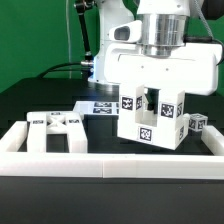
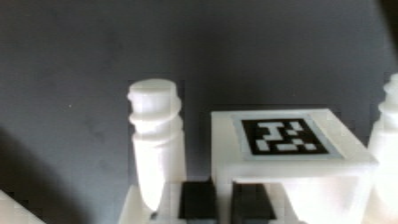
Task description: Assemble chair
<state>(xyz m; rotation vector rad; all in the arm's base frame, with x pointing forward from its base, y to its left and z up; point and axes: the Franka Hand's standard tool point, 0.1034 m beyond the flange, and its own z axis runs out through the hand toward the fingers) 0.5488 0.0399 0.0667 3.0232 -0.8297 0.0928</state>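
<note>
Held in the closed gripper: partly built chair, near the table's front edge.
Its posts are pointing straight up at the wrist; fingers are sitting among the parts, clamped.

Gripper fingertips are at the chair piece: clamped on it. Little block just beside that piece has tags too small to read. Wrist view's blurry: the piece's tag smears, and the post flanking the piece gets sliced by the frame edge.
</note>
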